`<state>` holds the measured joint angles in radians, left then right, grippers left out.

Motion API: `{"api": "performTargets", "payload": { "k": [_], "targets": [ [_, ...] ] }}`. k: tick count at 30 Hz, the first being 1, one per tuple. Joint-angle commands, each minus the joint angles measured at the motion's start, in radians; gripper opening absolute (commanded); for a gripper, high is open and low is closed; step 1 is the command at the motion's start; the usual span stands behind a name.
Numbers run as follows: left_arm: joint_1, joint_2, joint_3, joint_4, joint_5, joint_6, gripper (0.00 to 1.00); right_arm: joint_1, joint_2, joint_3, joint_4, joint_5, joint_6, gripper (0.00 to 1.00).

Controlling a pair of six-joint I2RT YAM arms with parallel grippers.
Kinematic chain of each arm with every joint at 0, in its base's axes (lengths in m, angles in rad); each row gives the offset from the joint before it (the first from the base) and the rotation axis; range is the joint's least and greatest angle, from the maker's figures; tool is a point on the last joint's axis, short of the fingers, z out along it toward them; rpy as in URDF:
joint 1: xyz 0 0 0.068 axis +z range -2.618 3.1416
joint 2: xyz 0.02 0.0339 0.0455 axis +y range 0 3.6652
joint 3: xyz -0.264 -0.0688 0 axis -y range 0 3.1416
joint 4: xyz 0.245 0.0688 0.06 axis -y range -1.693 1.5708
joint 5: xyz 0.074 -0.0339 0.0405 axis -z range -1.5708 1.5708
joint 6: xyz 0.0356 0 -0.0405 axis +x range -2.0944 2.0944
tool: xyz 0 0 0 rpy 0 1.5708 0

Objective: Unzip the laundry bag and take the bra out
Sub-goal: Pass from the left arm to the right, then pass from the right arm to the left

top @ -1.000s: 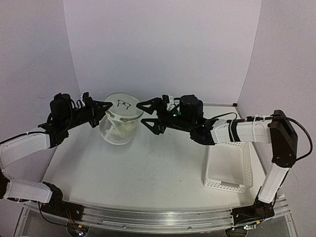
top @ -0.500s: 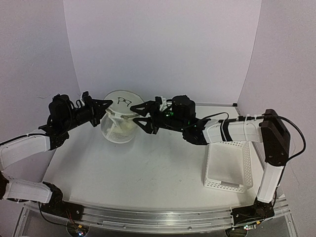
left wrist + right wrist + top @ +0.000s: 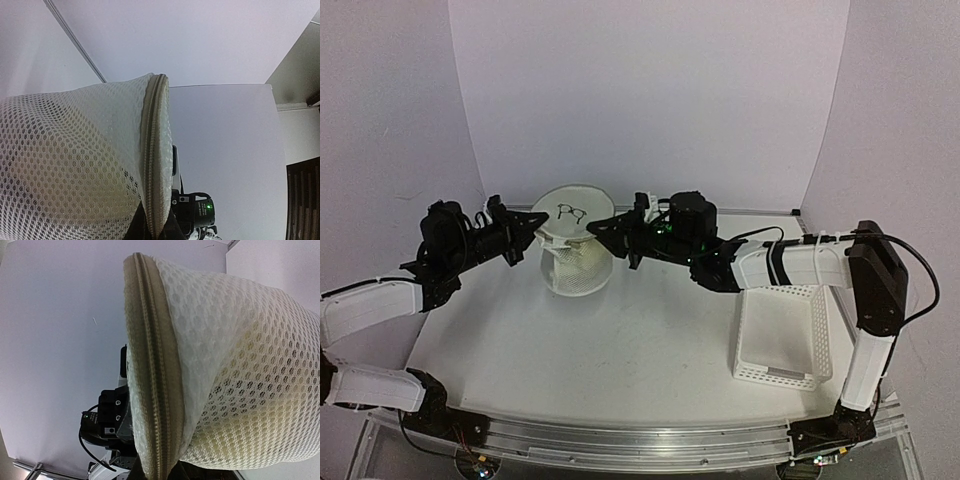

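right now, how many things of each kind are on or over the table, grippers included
laundry bag: 1
basket: 1
grippers: 2 (left gripper, right gripper)
total: 4

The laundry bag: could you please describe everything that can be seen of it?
The laundry bag is a small white honeycomb-mesh pouch, drum-shaped, its round face bearing a tiny black bra outline. A beige zipper rings the rim and looks closed. A pale item shows through the mesh. It hangs in the air over the back-left of the table, face tilted up. The left end effector and right end effector meet its rim from either side; grip unclear.
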<state>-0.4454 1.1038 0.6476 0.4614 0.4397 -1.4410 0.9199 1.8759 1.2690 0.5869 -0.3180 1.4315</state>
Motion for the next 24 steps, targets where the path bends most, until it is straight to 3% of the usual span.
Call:
{"api": "performTargets", "payload": {
  "k": [1,3,7,12,17,24],
  "targets": [
    [-0.009,-0.044,-0.012,0.089,0.012,0.002,0.00,0.004,-0.060,-0.007,0.045,0.018,-0.045,0.00],
    [-0.009,-0.045,-0.022,0.089,0.017,0.009,0.05,0.004,-0.070,-0.021,0.047,0.020,-0.058,0.00],
    [-0.009,-0.051,-0.048,0.089,0.026,0.012,0.36,0.004,-0.097,-0.062,0.061,0.028,-0.081,0.00],
    [-0.009,-0.048,-0.087,0.087,0.067,0.012,0.62,0.005,-0.118,-0.092,0.081,0.032,-0.101,0.00],
    [-0.012,-0.031,-0.129,0.089,0.107,0.014,0.70,0.005,-0.112,-0.091,0.104,0.000,-0.106,0.00],
    [-0.013,0.023,-0.132,0.089,0.190,0.055,0.71,0.006,-0.079,-0.094,0.174,-0.102,-0.106,0.00]
  ]
}}
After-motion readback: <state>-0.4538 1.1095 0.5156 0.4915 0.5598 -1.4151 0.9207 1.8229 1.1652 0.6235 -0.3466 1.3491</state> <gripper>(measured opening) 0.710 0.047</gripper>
